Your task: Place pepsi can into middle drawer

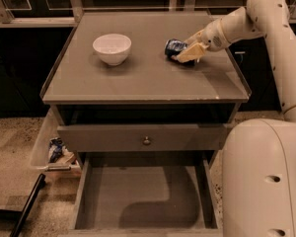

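Claw (188, 54): you have it at the back right of the desk (138, 80), low over the top, at the end of the white arm (237, 26) that reaches in from the right. Its tan end lies against the near right side of the can, and you cannot tell whether it is just parted around the can or clamped. Can (172, 46): dark blue with white markings, lying on its side on the desk, touching the claw, its left end showing clear of it. Bowl (112, 48): white, upright, on the desk's back left, well apart from the can. Desk: grey flat top with a thin raised edge along its sides. Knob front (147, 140): grey drawer face with a small round knob, below the top, pushed nearly in. Drawer (103, 191): below the knob front, pulled out toward you, nearly cabinet-wide, with a bare grey floor, thin side walls and a curved shadow across the floor's middle. Bin (39, 144): clear, beside the cabinet's left side, holding a crumpled blue-white wrapper (55, 149). Rod (27, 204): dark, slanting on the speckled floor at lower left. Base (264, 181): your white rounded body, filling the lower right, just beside the drawer's right wall.
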